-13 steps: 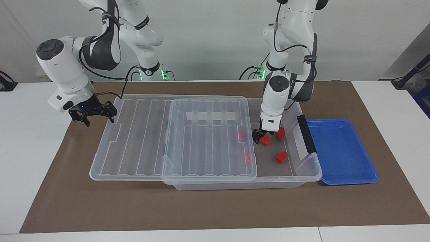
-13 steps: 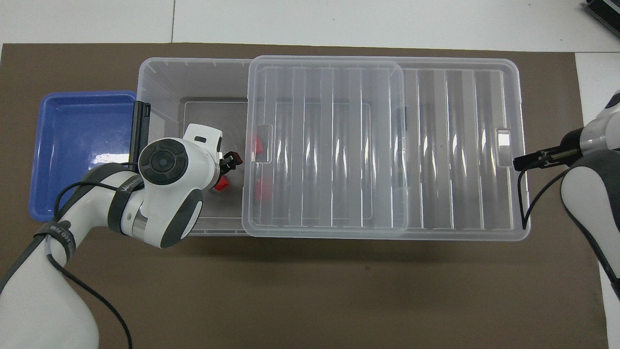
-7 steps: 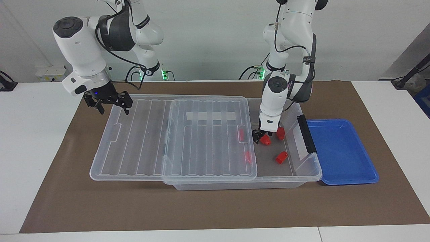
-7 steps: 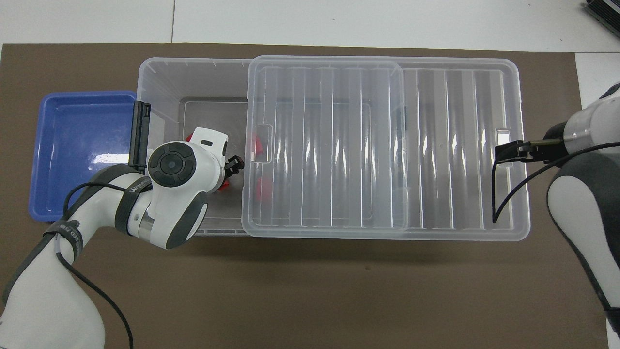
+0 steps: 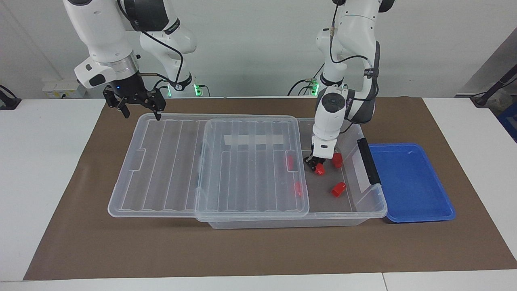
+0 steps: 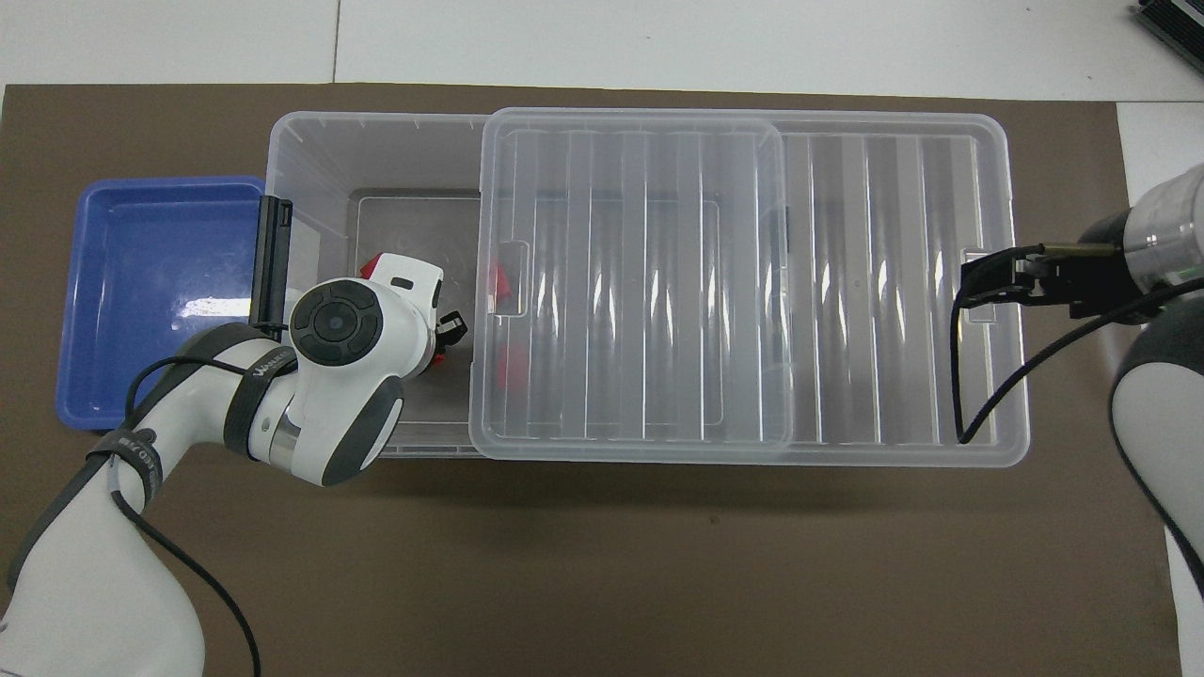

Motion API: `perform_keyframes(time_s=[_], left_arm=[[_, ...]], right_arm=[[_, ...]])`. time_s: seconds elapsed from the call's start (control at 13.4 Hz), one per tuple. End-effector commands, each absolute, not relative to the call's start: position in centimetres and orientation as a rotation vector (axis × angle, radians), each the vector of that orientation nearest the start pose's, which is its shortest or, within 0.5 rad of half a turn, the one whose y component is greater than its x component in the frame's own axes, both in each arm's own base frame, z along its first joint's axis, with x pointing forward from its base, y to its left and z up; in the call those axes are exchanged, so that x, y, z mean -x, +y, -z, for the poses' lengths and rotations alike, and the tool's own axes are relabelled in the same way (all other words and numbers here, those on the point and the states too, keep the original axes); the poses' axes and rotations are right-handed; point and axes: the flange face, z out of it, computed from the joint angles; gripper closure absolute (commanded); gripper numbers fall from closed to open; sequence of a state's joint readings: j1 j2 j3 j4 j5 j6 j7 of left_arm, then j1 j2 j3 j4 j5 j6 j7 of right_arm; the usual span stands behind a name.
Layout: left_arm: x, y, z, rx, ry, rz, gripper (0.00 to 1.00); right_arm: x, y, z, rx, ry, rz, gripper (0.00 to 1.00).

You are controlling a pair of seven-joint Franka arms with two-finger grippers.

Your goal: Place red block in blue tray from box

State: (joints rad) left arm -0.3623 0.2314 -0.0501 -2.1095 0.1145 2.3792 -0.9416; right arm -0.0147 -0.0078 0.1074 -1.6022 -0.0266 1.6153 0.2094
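Observation:
The clear box lies along the mat with its ribbed lid slid toward the right arm's end, which leaves the end by the blue tray uncovered. My left gripper reaches down into that uncovered end and is shut on a red block at the box floor. Two more red blocks lie loose close by, and two others show through the lid. From overhead the left gripper is largely hidden under its own wrist. My right gripper hangs open over the lid's outer end.
The box's dark grey handle stands between the uncovered end and the blue tray. The lid overhangs the box toward the right arm's end. Brown mat covers the table around the box.
My left gripper has shut on the red block beneath it. The right arm has risen and moved inward, over the lid's outer end.

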Motion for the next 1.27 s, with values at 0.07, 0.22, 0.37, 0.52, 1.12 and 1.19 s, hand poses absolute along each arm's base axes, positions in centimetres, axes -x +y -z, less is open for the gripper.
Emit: perform_keyframes(time_s=[0.07,0.22,0.37,0.52,1.12,1.19], left_arm=[[-54.4,-20.5,-38.6,2.953,-0.68,0.064,1.0],[-55.8,-18.9,-44.7,2.93,-0.64,-0.03,1.0],[-57.3,-15.3,-51.4,2.978,-0.652,-0.142,1.0],[-57.6,-10.4,-55.4,2.991,-0.594,-0.21,1.0],[-55.5,9.4,-54.0,3.104,-0.1,0.048,1.0],[-55.7,9.5,-52.1,3.101,-0.094,0.069,1.0]], right_arm=[[-54.7,4.7,-62.9,3.175,0.212,0.035,0.0],[-54.5,4.8,-62.7,3.176,0.214,0.028,0.0],[-54.5,4.7,-62.4,3.177,0.206,0.035,0.0],[-54.9,3.9,-61.9,3.174,0.222,0.051,0.01],[-56.5,-2.9,-55.9,3.136,0.366,0.174,1.0],[-56.8,-3.7,-55.0,3.133,0.38,0.184,1.0]])
